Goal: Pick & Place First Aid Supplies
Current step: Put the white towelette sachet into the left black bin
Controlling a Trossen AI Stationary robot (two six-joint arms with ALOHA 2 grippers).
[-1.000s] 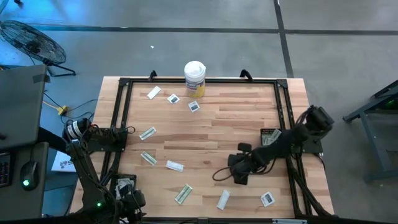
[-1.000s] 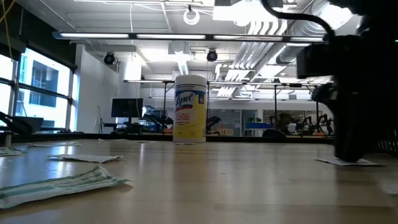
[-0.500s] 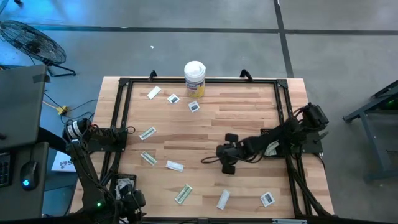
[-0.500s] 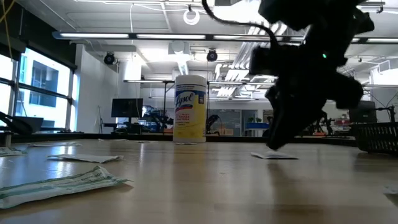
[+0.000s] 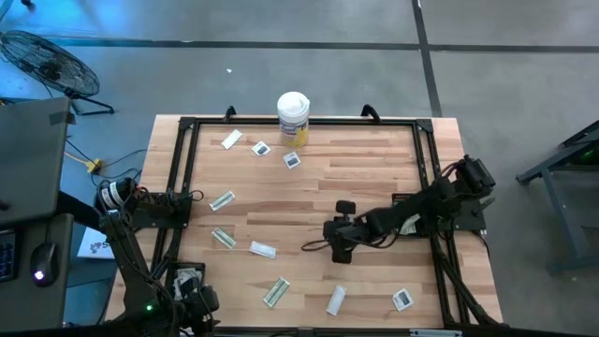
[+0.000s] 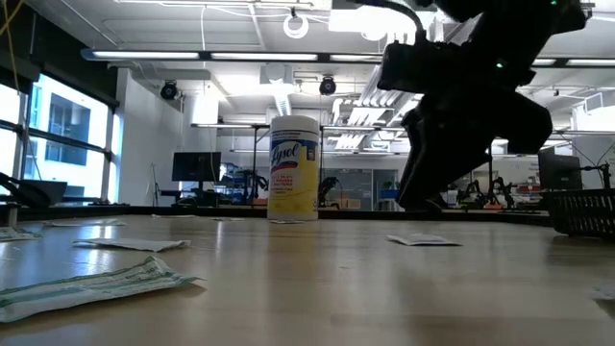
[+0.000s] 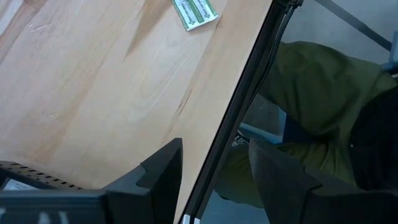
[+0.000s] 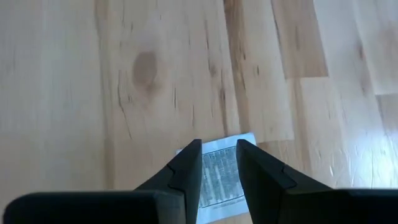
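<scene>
High view: nine first aid supplies [image 5: 263, 249] lie loose on the table [image 5: 374, 159], mostly from 6 round to 11 o'clock, so I judge most of the job is left. The basket [image 5: 404, 201] at 3 o'clock is half hidden by the arm. The right gripper [image 5: 342, 241] is at centre and the left gripper [image 5: 192, 292] is parked at 7 o'clock. Low view: one packet [image 6: 423, 239] lies flat beneath the right gripper, apparently unheld. Left wrist view: fingers [image 7: 155, 174] wide apart, empty. Right wrist view: fingers [image 8: 186, 168] narrowly apart over that packet, whose print is unreadable.
</scene>
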